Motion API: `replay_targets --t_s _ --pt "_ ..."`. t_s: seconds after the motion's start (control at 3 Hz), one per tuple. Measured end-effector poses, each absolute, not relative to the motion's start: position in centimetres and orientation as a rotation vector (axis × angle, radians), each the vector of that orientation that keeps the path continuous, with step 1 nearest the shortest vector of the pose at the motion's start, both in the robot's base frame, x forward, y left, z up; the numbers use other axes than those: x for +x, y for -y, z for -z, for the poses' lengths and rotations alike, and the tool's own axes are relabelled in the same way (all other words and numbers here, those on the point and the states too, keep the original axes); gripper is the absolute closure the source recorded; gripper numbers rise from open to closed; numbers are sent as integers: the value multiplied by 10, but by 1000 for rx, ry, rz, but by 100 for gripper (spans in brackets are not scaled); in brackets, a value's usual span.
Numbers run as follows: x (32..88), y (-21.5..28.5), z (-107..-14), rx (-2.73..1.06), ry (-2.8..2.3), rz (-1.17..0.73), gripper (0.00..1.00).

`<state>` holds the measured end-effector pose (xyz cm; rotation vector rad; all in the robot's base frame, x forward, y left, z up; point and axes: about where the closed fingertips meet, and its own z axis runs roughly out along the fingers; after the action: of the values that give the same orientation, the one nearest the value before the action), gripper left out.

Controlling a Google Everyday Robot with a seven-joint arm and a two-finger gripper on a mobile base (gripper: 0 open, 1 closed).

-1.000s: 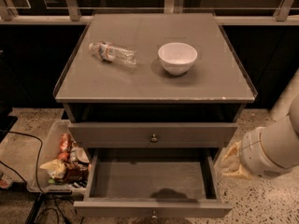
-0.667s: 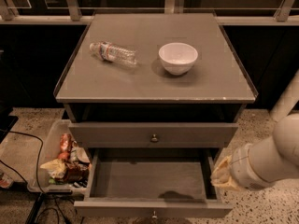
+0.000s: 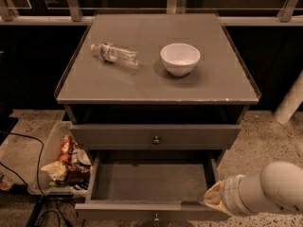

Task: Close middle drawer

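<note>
One gripper (image 3: 214, 200) is now sitting lower than a moment ago, just beside the right front corner of the middle drawer (image 3: 151, 181); whether it is open or closed I cannot tell. The drawer is still standing pulled far out, its grey-brown floor showing.

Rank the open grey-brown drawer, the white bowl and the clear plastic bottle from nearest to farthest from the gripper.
The gripper sits low on the right.
1. Open grey-brown wooden middle drawer, right beside it.
2. White round bowl, cabinet top, right of centre.
3. Clear plastic bottle, lying top left.
</note>
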<state>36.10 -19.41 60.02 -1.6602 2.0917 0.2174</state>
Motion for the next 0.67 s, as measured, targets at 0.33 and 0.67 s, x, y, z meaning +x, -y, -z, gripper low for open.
replay_targets --t_s 0.33,0.67 --pt "370 196 -601 -1637 -2083 -182 100" --pt "370 195 -601 -1638 -2083 -183 100"
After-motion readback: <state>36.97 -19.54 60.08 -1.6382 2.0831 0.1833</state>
